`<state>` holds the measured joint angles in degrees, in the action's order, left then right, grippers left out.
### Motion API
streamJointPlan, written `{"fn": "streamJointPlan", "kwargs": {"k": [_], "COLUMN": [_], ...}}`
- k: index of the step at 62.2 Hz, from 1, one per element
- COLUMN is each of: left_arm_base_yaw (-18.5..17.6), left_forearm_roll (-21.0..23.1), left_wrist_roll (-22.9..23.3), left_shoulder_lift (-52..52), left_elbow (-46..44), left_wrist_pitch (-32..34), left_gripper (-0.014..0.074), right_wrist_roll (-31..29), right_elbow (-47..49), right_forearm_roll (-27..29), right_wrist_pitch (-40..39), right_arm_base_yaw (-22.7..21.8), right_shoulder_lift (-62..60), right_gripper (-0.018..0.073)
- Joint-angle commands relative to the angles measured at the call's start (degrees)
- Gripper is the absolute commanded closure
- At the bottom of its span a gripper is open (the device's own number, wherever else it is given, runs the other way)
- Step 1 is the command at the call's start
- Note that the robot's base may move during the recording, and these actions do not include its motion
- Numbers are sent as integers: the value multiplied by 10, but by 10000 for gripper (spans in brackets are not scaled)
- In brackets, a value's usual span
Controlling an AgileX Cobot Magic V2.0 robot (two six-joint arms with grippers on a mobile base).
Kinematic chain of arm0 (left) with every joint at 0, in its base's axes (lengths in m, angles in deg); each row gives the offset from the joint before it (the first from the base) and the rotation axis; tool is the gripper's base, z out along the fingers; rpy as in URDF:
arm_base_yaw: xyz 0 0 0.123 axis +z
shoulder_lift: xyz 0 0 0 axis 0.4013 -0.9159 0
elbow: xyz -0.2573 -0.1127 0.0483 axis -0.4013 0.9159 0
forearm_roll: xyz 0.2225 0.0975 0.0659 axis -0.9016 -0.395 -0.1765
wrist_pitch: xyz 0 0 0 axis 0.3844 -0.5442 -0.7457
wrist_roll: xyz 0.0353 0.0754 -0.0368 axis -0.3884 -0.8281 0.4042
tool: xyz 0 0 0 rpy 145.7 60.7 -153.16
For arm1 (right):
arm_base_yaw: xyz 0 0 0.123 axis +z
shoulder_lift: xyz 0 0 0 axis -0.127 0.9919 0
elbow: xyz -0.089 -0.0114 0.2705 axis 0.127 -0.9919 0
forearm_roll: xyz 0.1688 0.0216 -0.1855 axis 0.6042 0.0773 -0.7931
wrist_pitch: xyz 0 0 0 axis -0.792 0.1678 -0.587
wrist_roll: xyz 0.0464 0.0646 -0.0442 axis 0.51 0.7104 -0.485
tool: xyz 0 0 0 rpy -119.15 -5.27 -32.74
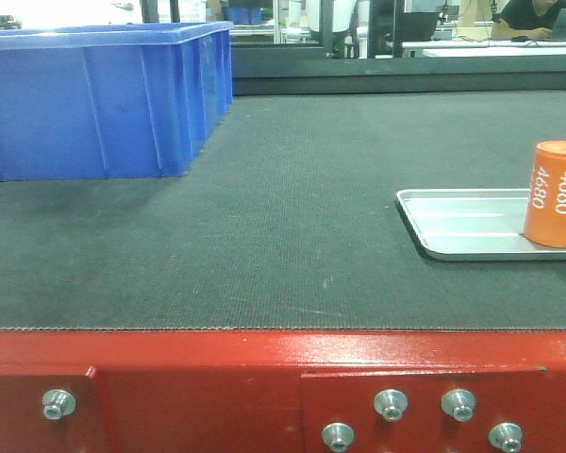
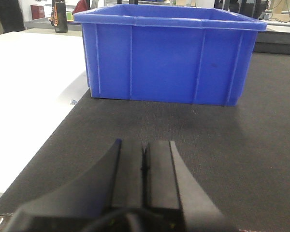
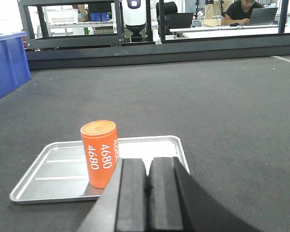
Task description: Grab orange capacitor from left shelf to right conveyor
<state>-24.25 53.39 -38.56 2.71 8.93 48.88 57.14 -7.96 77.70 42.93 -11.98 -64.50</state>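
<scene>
The orange capacitor stands upright in a shallow silver tray on the right conveyor's dark belt, behind the red bolted front frame. It also shows in the right wrist view, in the tray, just left of and beyond my right gripper. That gripper is shut and empty, not touching the capacitor. My left gripper is shut and empty, low over the belt, facing a blue crate. The left shelf is out of view.
The blue crate stands on the belt at the back left. A white surface borders the belt's left edge. A dark frame runs along the belt's far side, with racks and a seated person beyond it.
</scene>
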Motion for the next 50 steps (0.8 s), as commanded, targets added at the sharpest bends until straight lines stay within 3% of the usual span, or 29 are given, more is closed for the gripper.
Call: {"fn": "streamJointPlan", "kwargs": {"k": [1,50], "left_arm_base_yaw": [-3,-3], "left_forearm_roll": [1,1], "left_wrist_roll": [1,1], "left_shoulder_lift": [7,7], "left_elbow": [-2,-2], "left_wrist_pitch": [52,52], "left_gripper": [723,723], "right_wrist_roll": [-5,-5], "right_elbow": [2,2], "right_forearm_roll": [2,2], "right_wrist_pitch": [-53,-53], "right_arm_base_yaw": [-3,-3], "right_shoulder_lift": [-8,-8], "right_gripper": [503,503]}}
